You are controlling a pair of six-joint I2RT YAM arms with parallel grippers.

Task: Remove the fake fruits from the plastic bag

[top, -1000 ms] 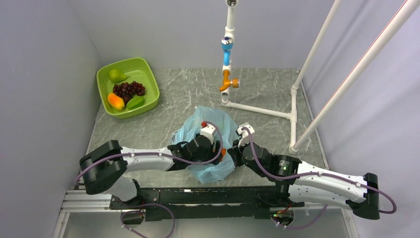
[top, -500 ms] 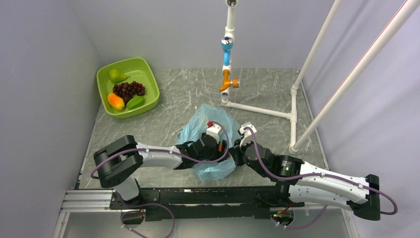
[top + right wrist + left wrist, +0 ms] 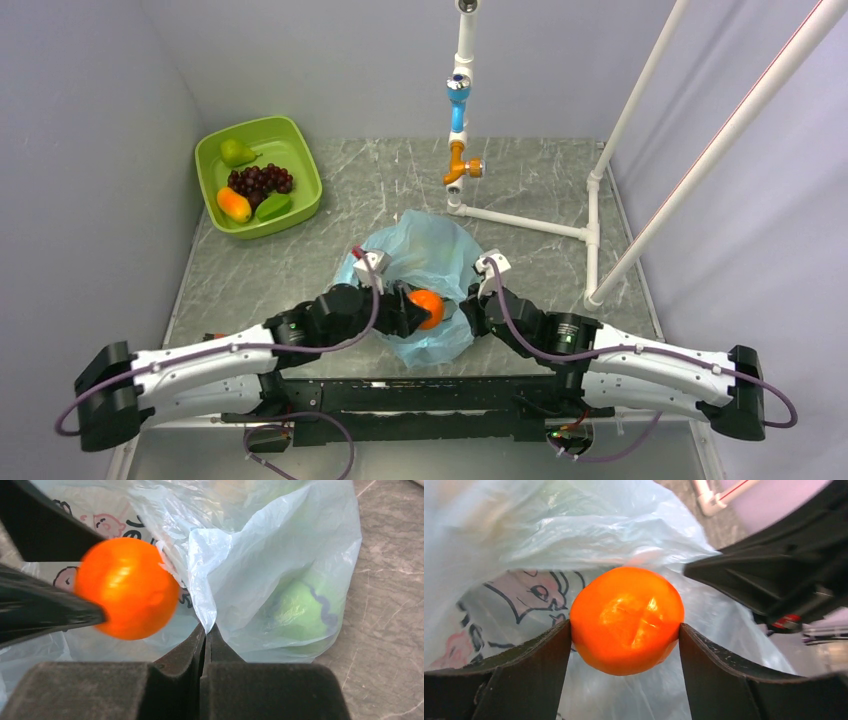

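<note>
An orange fake fruit (image 3: 626, 620) is being pinched by the left fingers (image 3: 534, 665) over the light-blue plastic bag (image 3: 432, 250), whose edge is being clamped by the pressed-together right fingers (image 3: 180, 672), apparently to hold it steady.

Right wrist view: green fruit (image 3: 300, 615) is only a soft shape through the plastic bag (image 3: 280, 545) film, kind can't be told, and the orange (image 3: 127, 587) is blurred. Left wrist view: cartoon print (image 3: 531, 592) partly hidden behind the orange. Top view: right claw (image 3: 466, 302) tips can't be made out against the bag, contents unreadable.
</note>
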